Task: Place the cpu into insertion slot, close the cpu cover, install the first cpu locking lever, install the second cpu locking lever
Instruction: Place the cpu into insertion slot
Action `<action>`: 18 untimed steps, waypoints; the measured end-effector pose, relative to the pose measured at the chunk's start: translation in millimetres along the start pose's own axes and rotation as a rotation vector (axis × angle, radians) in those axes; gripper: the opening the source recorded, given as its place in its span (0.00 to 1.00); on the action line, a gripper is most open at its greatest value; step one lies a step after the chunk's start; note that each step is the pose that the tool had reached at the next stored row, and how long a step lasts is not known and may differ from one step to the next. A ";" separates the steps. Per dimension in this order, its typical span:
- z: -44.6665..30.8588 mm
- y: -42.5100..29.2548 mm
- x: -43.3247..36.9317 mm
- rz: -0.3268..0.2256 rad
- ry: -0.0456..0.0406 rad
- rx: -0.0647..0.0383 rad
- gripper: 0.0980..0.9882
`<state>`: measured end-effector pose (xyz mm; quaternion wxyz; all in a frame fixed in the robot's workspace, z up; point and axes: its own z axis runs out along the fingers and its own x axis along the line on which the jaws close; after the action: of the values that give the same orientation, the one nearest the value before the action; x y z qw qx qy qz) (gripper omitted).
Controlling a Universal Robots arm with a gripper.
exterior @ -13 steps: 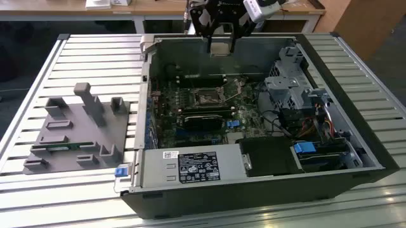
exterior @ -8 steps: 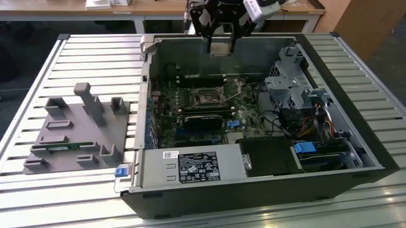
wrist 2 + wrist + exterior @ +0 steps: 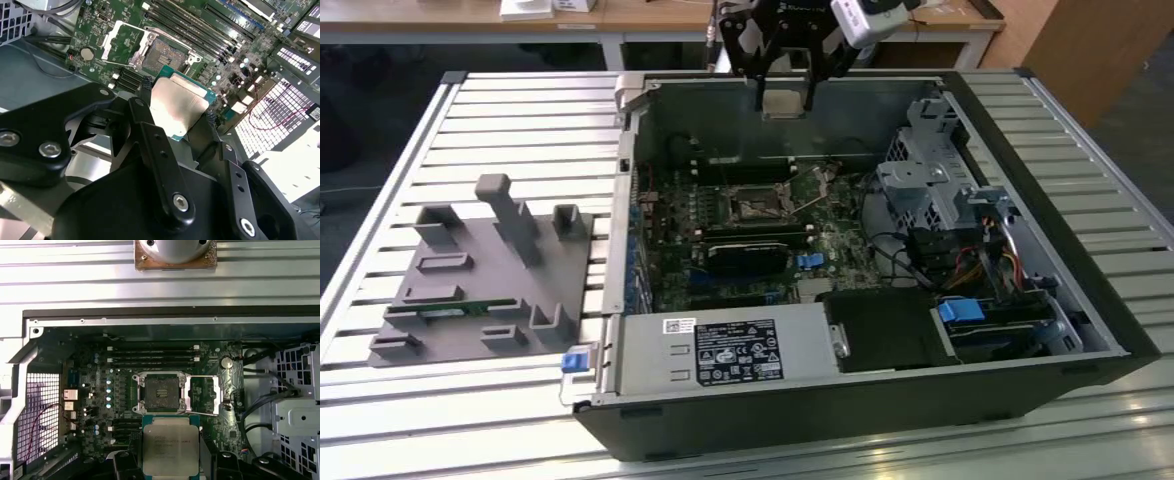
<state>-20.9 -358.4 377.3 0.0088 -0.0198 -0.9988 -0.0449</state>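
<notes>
My gripper [image 3: 783,99] squeezes the cpu [image 3: 169,445] tight, high over the far part of the computer case [image 3: 854,420]. The socket [image 3: 160,392] lies bare.

The cpu [image 3: 166,445] has a dull silvery metal top, the cpu cover [image 3: 189,397] is bare shiny metal, the gripper [image 3: 177,101] matt black.

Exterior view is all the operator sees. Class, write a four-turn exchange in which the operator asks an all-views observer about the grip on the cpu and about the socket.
Operator: How is the cpu held?
Observer: In the second wrist view, two fingers pinch the cpu by opposite edges.
Operator: Is the socket ready?
Observer: In the first wrist view, the cover lies flipped open beside the bare socket.
</notes>
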 end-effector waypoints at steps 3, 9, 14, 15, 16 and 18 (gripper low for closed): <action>0.1 0.0 0.0 0.008 -0.0007 0.000 0.50; 0.1 0.0 0.0 0.023 -0.0020 -0.001 0.50; 0.1 0.0 0.0 0.051 -0.0046 -0.001 0.50; 0.1 0.0 0.0 0.053 -0.0048 -0.001 0.50; 0.1 0.0 0.0 0.055 -0.0050 -0.001 0.50; 0.2 0.0 0.0 0.060 -0.0054 -0.001 0.50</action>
<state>-20.9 -358.4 377.1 0.0074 -0.0498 -0.9977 -0.0452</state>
